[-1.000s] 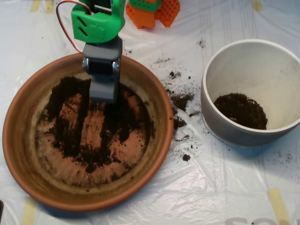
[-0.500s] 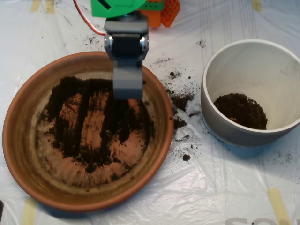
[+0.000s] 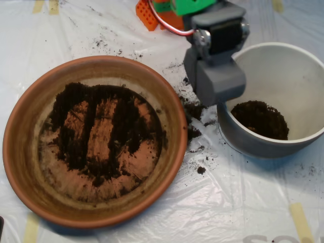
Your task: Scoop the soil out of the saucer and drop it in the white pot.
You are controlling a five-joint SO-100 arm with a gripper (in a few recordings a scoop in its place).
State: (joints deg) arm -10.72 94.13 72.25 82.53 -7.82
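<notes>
The grey tool [image 3: 216, 81] is seen over the white pot's [image 3: 304, 66] left rim – its opening cannot be told – while soil [image 3: 124, 131] is left in the saucer [image 3: 20, 152].

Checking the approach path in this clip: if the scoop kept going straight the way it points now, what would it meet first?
Probably the white pot: the scoop already overlaps its left rim. Height is unclear from overhead.

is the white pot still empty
No, the white pot already holds a dark clump of soil on its floor, while the scoop hangs over its left rim.
</notes>
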